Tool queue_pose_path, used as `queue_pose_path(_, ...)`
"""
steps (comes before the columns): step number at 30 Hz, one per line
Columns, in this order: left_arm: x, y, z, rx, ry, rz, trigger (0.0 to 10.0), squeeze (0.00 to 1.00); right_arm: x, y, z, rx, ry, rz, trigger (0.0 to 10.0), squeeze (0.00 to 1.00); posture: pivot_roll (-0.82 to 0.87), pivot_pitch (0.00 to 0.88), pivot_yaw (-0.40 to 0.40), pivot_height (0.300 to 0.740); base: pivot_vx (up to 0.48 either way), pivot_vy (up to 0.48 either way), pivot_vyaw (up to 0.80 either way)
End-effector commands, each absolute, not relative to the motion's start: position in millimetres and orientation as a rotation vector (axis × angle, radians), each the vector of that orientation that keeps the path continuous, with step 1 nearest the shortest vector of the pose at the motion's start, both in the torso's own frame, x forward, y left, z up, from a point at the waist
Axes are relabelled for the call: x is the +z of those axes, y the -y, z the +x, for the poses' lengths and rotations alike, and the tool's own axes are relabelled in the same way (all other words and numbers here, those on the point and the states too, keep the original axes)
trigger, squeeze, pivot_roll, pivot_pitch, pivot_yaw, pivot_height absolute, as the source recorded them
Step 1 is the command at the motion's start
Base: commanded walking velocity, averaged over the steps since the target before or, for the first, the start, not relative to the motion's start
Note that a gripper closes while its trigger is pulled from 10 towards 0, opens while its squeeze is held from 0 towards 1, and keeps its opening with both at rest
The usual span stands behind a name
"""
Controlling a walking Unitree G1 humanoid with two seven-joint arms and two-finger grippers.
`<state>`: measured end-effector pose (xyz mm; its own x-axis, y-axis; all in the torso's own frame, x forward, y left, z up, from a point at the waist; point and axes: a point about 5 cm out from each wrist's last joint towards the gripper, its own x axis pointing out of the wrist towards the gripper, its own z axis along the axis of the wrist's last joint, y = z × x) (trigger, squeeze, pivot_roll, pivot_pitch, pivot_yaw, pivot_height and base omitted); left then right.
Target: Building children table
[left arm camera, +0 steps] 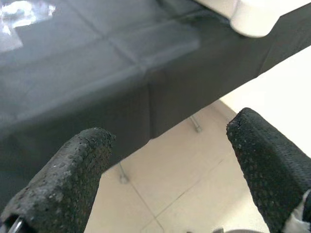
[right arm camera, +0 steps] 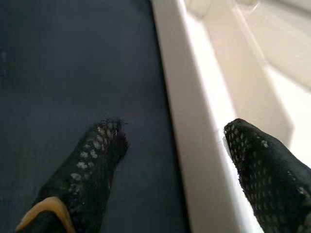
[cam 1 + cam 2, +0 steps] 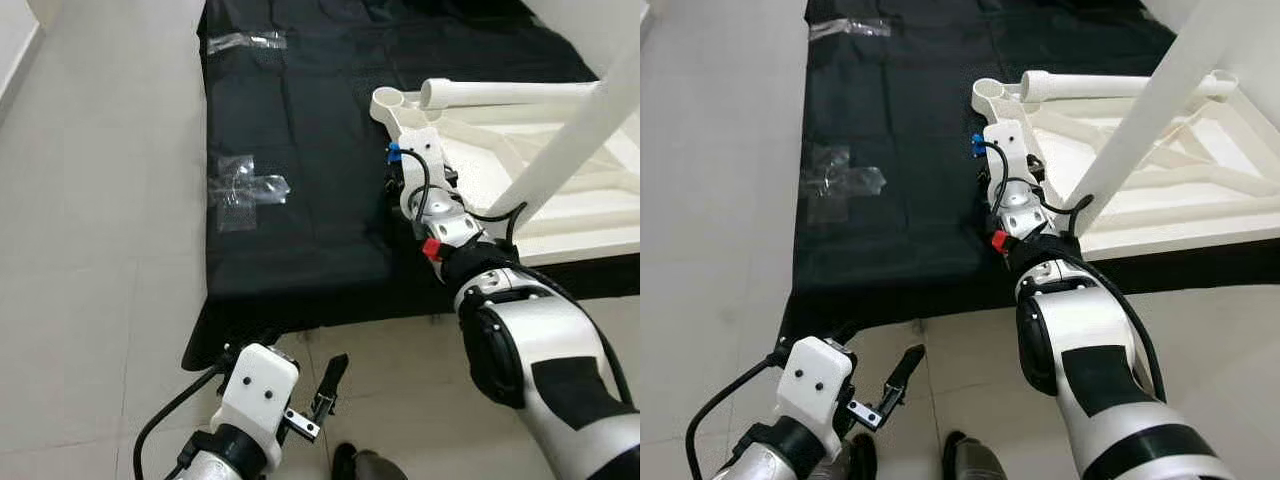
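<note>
Pale floor tiles [image 3: 90, 300] lie nearest, where the left gripper [image 1: 170, 170] hangs low with its fingers spread apart, holding nothing. Beyond it, a black cloth [image 3: 300, 150] covers a low platform. On the cloth, the right gripper [image 2: 170, 160] straddles the white rim of the upturned children's table [image 3: 560, 200], fingers open either side. Farther left, strips of clear tape are stuck on the cloth.
</note>
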<state>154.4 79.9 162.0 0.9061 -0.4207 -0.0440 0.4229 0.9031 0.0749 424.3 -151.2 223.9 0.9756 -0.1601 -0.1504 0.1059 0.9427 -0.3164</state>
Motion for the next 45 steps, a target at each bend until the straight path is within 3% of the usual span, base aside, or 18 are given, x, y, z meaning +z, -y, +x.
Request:
queue_pose_path(1,162.5,-64.3,142.2,-0.497,-0.051,0.028,10.0,0.00,219.5,156.2,423.5,-0.143,-0.214,-0.304,10.0,0.00,0.11,0.327,-0.090,0.740,0.000,0.000,0.00)
queue_pose_path(7,162.9,-62.9,141.3,-0.485,-0.058,0.027,10.0,0.00,213.3,151.7,422.5,-0.066,-0.285,-0.251,10.0,0.00,0.10,0.321,-0.103,0.740,0.000,0.000,0.00)
queue_pose_path(8,163.0,-62.6,141.4,-0.482,-0.059,0.027,10.0,0.00,213.1,149.9,422.6,-0.040,-0.289,-0.249,0.0,0.00,0.10,0.317,-0.107,0.740,0.000,0.000,0.00)
queue_pose_path(30,164.4,-63.7,155.6,-0.464,-0.019,0.061,10.0,0.00,231.4,136.6,426.1,0.114,-0.237,-0.284,0.0,0.00,0.09,0.273,-0.103,0.740,0.000,0.000,0.00)
queue_pose_path(32,164.4,-63.9,159.1,-0.459,-0.011,0.067,10.0,0.00,228.2,120.6,424.7,0.219,-0.240,-0.285,0.0,0.00,0.08,0.266,-0.105,0.740,0.000,0.000,0.00)
queue_pose_path(35,164.4,-63.9,159.1,-0.459,-0.011,0.067,10.0,0.00,228.2,120.6,424.7,0.219,-0.240,-0.285,0.0,0.00,0.08,0.266,-0.105,0.740,0.000,0.000,0.00)
queue_pose_path(38,163.8,-64.9,164.3,-0.452,-0.002,0.075,10.0,0.00,209.3,95.9,416.9,0.431,-0.271,-0.324,0.0,0.00,0.07,0.260,-0.103,0.740,0.000,0.000,0.00)
queue_pose_path(45,162.5,-66.7,167.0,-0.446,0.001,0.084,10.0,0.00,195.5,92.3,408.8,0.572,-0.286,-0.356,0.0,0.00,0.07,0.249,-0.098,0.740,0.000,0.000,0.00)
